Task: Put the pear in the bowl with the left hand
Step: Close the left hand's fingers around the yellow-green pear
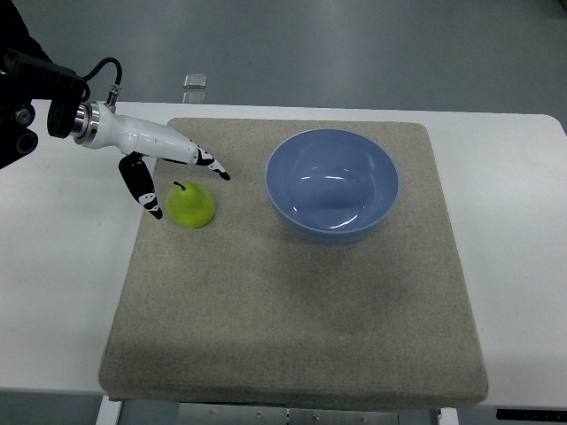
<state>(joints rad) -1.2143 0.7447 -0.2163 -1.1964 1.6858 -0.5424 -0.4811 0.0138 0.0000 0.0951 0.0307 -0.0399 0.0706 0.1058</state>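
Note:
A green pear (191, 206) with a short dark stem lies on the left part of the grey mat (292, 301). My left hand (182, 181) reaches in from the upper left and hovers right over the pear. Its fingers are spread: the thumb (142, 188) hangs down on the pear's left side, the other fingers (209, 163) stretch past its top. Nothing is held. A blue bowl (333, 184) stands empty on the mat, to the right of the pear.
The mat covers most of a white table (523, 221). A small grey square (195, 81) lies on the floor beyond the table's far edge.

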